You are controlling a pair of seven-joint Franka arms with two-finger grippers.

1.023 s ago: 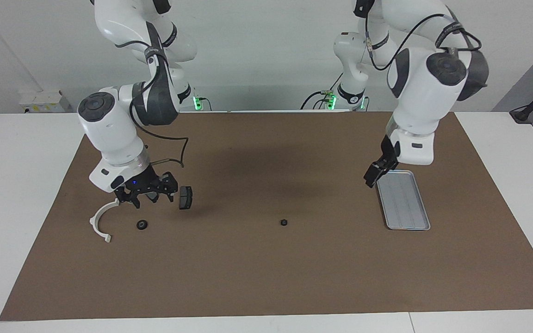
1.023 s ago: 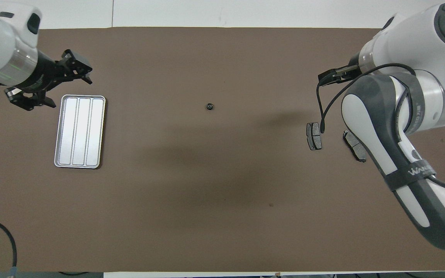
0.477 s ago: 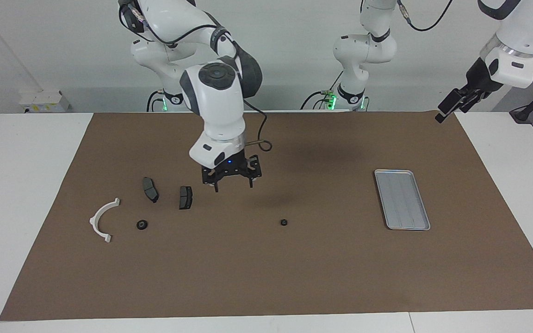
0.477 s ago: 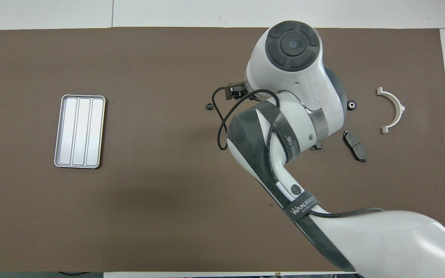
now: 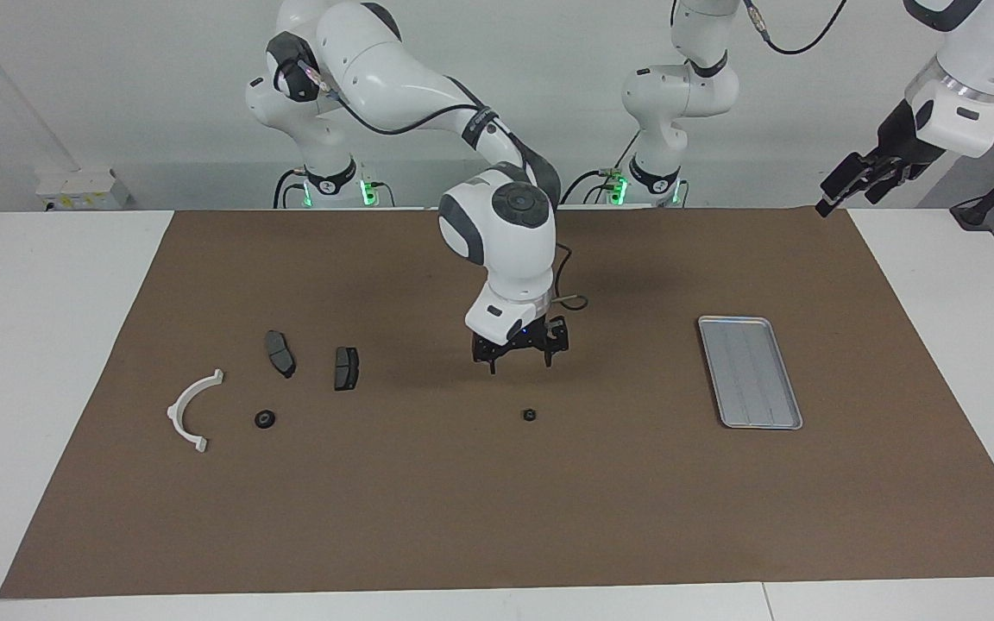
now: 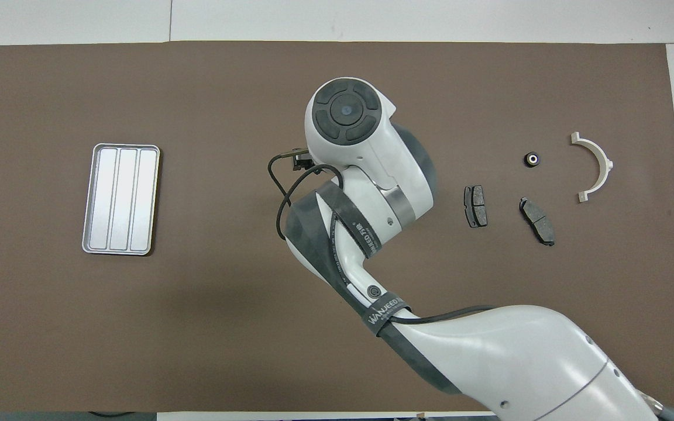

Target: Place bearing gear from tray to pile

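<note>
The silver tray (image 5: pixel 750 371) lies empty at the left arm's end of the mat; it also shows in the overhead view (image 6: pixel 121 199). A small black gear (image 5: pixel 529 415) lies on the mat mid-table. The overhead view hides it under the right arm. My right gripper (image 5: pixel 520 355) hangs open and empty well above the mat by the gear, not touching it. The pile lies at the right arm's end: a white half-ring bracket (image 5: pixel 191 412), two dark brake pads (image 5: pixel 279 352) (image 5: pixel 346 367) and a small black ring part (image 5: pixel 265 419). My left gripper (image 5: pixel 842 188) waits high over the mat's corner.
The brown mat (image 5: pixel 497 517) covers most of the white table. In the overhead view the pile's bracket (image 6: pixel 594 166), pads (image 6: pixel 475 206) (image 6: pixel 536 220) and ring part (image 6: pixel 532 158) lie apart from one another. The right arm's forearm (image 6: pixel 372 234) spans the table's middle.
My right gripper has moved from the pile to the middle of the table, over the lone gear. My left arm rose away from the tray and now holds still.
</note>
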